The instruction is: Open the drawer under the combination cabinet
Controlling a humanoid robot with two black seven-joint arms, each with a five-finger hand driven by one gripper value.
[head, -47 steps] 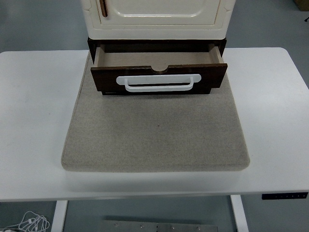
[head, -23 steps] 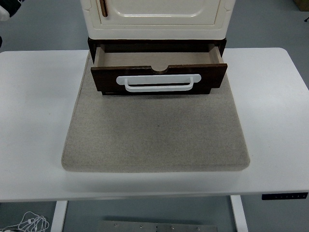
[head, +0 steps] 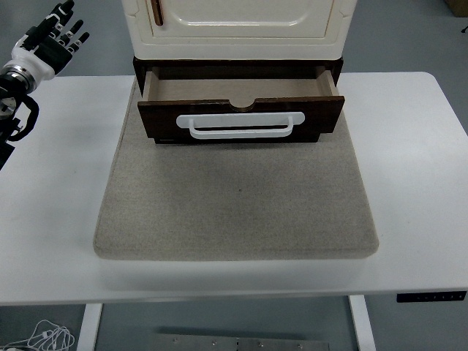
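A cream cabinet (head: pixel 238 25) stands at the back of a grey mat (head: pixel 234 197). Under it a dark brown drawer (head: pixel 241 117) with a white handle (head: pixel 241 124) is pulled out toward me, and its inside looks empty. My left hand (head: pixel 55 33) is low at the far left top, fingers spread and holding nothing, well away from the drawer. My right hand is out of view.
The white table (head: pixel 409 168) carries the mat and cabinet. A brown door handle (head: pixel 156 11) shows on the cabinet door. A control panel (head: pixel 431 296) sits on the table's front right edge. Cables (head: pixel 44 338) lie on the floor.
My left hand has come into view at the upper left, coming down with fingers spread. The drawer has not moved.
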